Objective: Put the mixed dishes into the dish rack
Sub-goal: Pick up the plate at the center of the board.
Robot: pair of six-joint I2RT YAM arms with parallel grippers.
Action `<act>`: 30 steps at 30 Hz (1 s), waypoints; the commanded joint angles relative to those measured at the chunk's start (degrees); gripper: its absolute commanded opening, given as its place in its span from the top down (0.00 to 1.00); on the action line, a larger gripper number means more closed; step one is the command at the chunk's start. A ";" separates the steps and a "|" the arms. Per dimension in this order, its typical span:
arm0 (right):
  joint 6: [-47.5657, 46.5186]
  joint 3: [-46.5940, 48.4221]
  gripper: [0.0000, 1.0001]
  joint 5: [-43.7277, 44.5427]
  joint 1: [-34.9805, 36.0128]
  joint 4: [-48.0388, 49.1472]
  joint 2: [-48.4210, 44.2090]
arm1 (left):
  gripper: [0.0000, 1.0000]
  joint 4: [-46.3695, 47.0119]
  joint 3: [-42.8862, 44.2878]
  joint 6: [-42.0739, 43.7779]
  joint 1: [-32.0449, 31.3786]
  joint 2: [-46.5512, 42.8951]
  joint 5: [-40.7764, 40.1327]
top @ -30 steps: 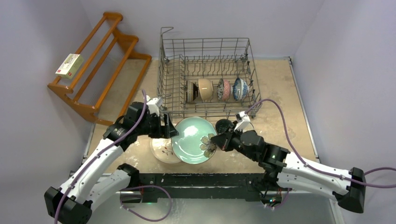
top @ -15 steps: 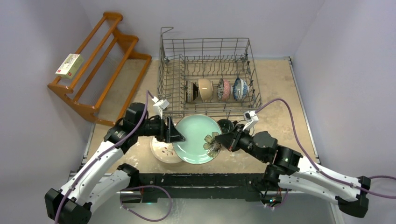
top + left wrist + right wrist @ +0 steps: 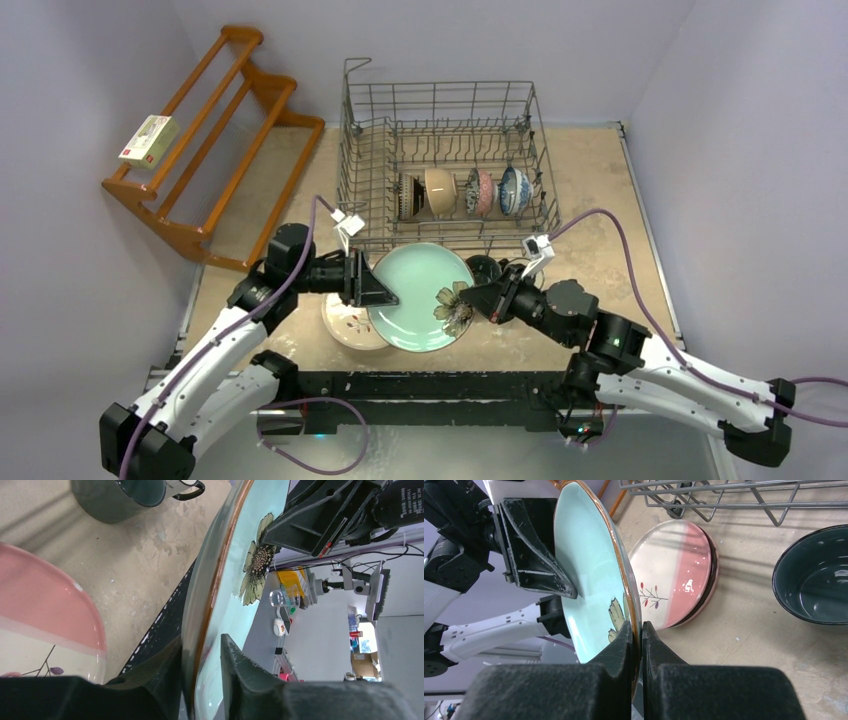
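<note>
Your right gripper (image 3: 462, 298) is clamping its jaws almost fully together on the right rim of the plate (image 3: 415, 300), right at the painted flower; the right wrist view is showing both fingers (image 3: 624, 645) pinching that rim with no gap. Your left gripper (image 3: 385, 295) is straddling the opposite, left rim with its jaws partly closed. In the left wrist view one finger (image 3: 167, 660) is lying against the underside and the other against the mint face, so both seem to be touching the plate (image 3: 230, 605). The plate is hanging tilted between the two grippers, off the table (image 3: 600, 200), just near of the rack (image 3: 350, 190). Under its left edge the pink plate (image 3: 347, 325) is lying flat on the table, partly covered from above. The dark mug (image 3: 483, 268) is sitting on the table just beyond the right gripper, near the rack's near wall. Inside the rack four bowls (image 3: 478, 192) are standing on edge in a row between the tines. On the far left the shelf (image 3: 258, 188) is carrying a small box (image 3: 150, 140).
</note>
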 commanded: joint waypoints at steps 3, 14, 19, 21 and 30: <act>2.26 5.11 1.00 -1.48 0.12 12.20 0.85 | 0.90 7.90 -1.18 -3.43 0.03 -0.85 3.02; 1.83 6.10 1.00 -0.95 0.12 10.42 1.93 | 1.00 15.02 -2.46 -6.51 0.03 -3.93 3.53; 1.28 6.42 0.84 -1.44 0.12 9.69 2.90 | 1.00 17.60 -0.42 -6.39 0.03 -5.55 3.17; 0.93 6.46 0.70 -2.08 0.12 9.80 3.24 | 1.00 16.68 0.97 -5.37 0.03 -5.43 2.53; -0.37 6.41 0.37 -6.71 0.12 11.75 6.84 | 1.00 18.32 3.72 -5.55 0.03 -6.29 -0.13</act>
